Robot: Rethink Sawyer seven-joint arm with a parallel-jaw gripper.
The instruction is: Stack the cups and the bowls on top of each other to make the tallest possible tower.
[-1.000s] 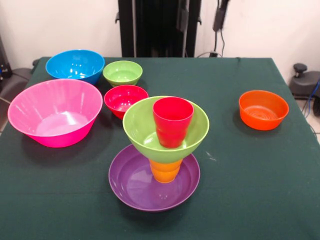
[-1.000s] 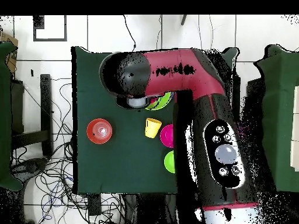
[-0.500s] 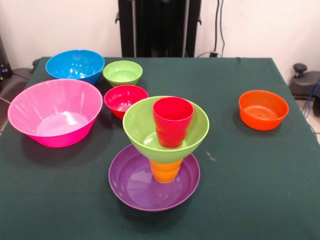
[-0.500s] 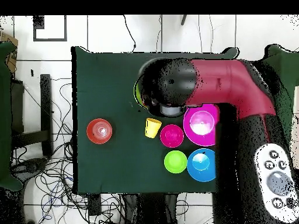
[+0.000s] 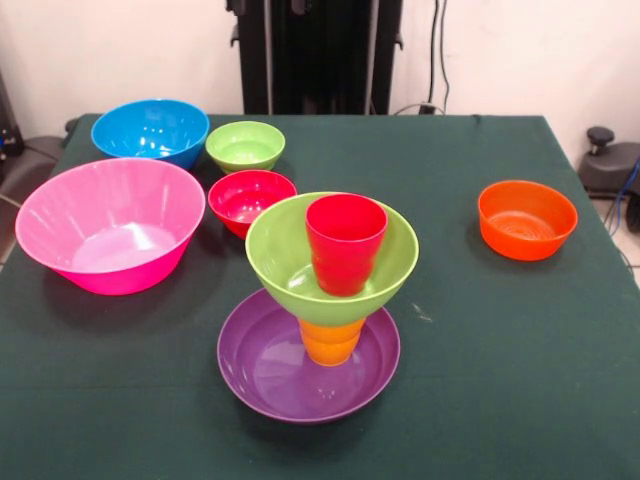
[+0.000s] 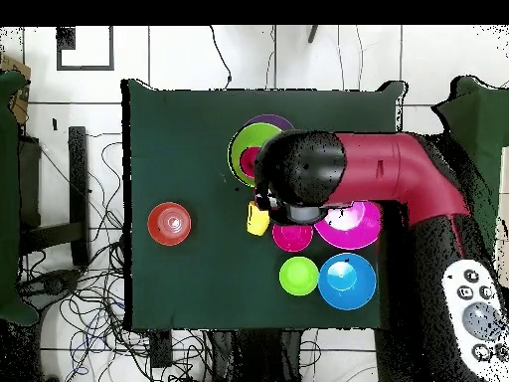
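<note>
1. The tower stands at lower centre of the front view: a purple bowl as base, an orange cup in it, a lime bowl seated on that cup, and a red cup upright inside the lime bowl.
2. At left in the front view sits the pink bowl. The blue bowl is at upper left, the small green bowl just right of it, and the small red bowl below that, just beside the tower.
3. The orange bowl sits alone at right, well apart from the rest.
4. In the overhead view the arm reaches in from the right; its dark round head covers the middle of the frame, over part of the pink and small red bowls and the tower's edge.
5. A yellow cup peeks out at the head's lower left edge.
6. The gripper is wide open and holds nothing.
</note>
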